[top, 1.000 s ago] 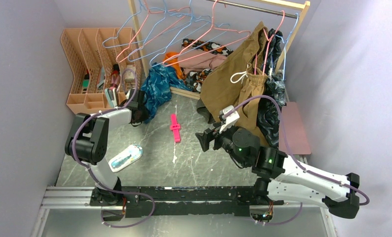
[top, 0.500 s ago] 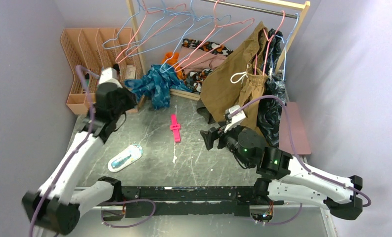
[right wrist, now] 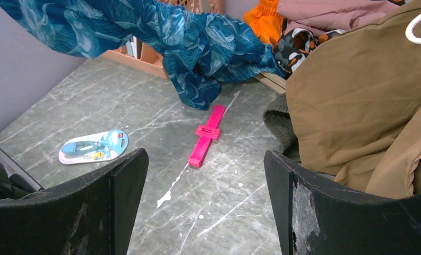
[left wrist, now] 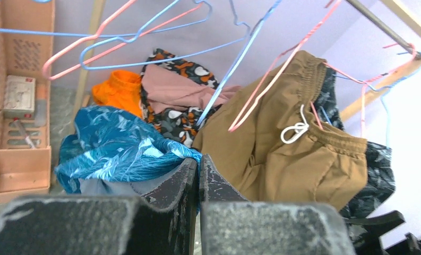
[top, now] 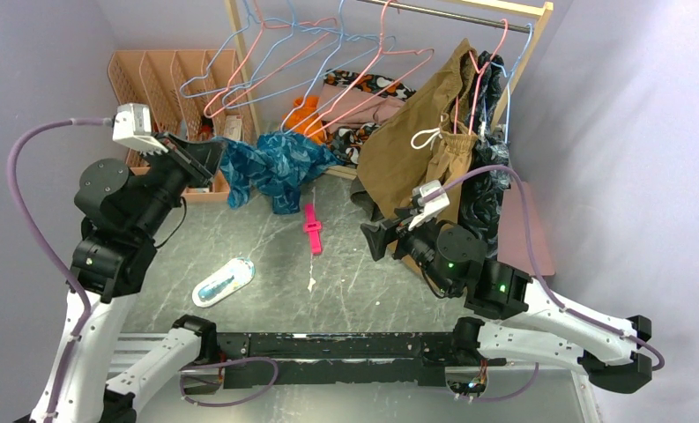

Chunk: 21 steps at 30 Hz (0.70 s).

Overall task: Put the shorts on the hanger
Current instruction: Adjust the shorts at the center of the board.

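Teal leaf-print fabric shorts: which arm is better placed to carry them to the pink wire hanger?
Left, probably. The left gripper is shut on the teal leaf-print fabric shorts, holding one end off the table. The right gripper is open and empty, well above the table beside the hanging tan-brown fabric shorts.

The shorts (top: 271,167), teal-blue with a paler leaf print, hang bunched and stretched sideways, raised at their left end, with one fold drooping toward the tabletop (top: 266,300). The hanger (left wrist: 273,77), thin pink wire, hangs tilted from the rail (top: 451,13), above and apart from them.
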Available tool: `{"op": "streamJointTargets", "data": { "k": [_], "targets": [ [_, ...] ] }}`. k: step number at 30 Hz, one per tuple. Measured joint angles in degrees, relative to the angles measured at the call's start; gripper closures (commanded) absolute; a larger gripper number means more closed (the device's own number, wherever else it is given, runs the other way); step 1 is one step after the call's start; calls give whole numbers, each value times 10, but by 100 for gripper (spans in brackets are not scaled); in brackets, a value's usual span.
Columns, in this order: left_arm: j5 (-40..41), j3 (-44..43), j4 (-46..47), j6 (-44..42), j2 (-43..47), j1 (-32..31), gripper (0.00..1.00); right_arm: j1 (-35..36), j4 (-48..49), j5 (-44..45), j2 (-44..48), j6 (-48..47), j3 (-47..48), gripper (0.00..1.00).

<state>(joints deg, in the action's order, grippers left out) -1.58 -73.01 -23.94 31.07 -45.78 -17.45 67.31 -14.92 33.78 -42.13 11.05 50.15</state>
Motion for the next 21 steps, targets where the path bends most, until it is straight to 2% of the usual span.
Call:
{"op": "streamJointTargets", "data": {
  "k": [4,7,17,21],
  "targets": [
    [-29,-54,-12,0,-21,0,93,0,-2,-7,0,0,6,15],
    [-51,-130,-11,0,-45,0,93,0,-4,-15,0,-4,20,15],
    [-137,-314,97,31,-75,0,93,0,-4,-50,1,-29,62,14],
    [-157,-339,118,35,-78,0,93,0,-4,-61,3,-37,62,14]
  ]
}}
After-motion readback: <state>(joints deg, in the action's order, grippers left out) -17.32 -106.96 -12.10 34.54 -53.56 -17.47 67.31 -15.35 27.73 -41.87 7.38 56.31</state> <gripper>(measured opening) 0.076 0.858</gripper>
